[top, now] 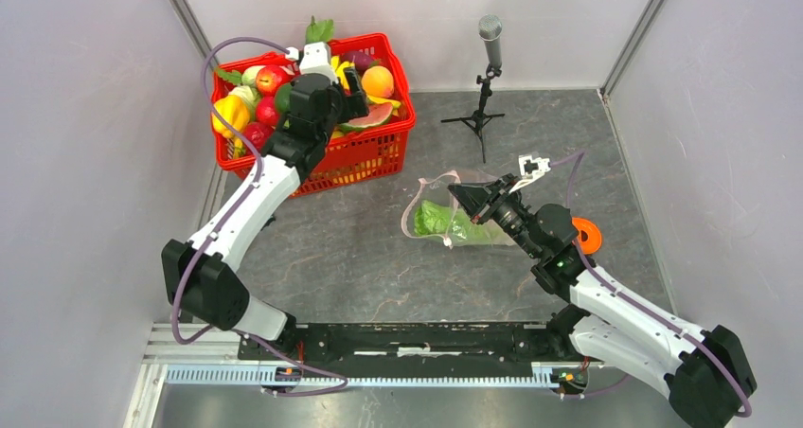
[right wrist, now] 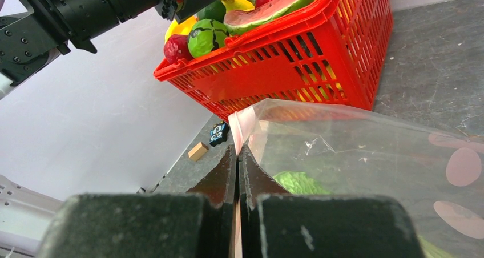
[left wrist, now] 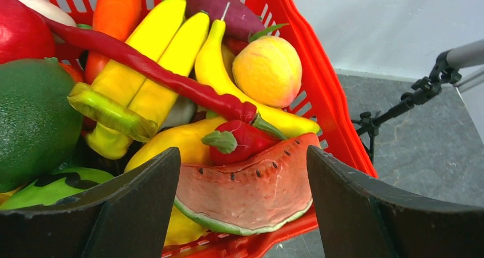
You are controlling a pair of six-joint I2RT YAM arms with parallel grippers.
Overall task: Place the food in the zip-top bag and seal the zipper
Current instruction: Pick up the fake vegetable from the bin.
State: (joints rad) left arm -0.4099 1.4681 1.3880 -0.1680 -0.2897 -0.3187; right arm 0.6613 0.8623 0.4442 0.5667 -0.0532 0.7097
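The food lies heaped in a red mesh basket [top: 365, 158]. My left gripper [left wrist: 242, 181] hangs open just above it, its fingers [left wrist: 142, 204] standing either side of the red watermelon slice [left wrist: 251, 189] without touching it. In the top view the left gripper [top: 352, 94] is over the basket's right half, near the watermelon slice [top: 371, 117]. The clear zip-top bag [top: 445, 215] lies mid-table with the green cabbage [top: 438, 222] inside. My right gripper [right wrist: 238, 155] is shut on the bag's edge at the pink zipper [right wrist: 242, 121], holding the bag's mouth up.
A microphone on a small black tripod [top: 487, 78] stands behind the bag. An orange ring [top: 587, 234] sits beside the right arm. A small wooden block [right wrist: 198, 150] and a blue piece [right wrist: 217, 133] lie by the left wall. Grey walls close in both sides.
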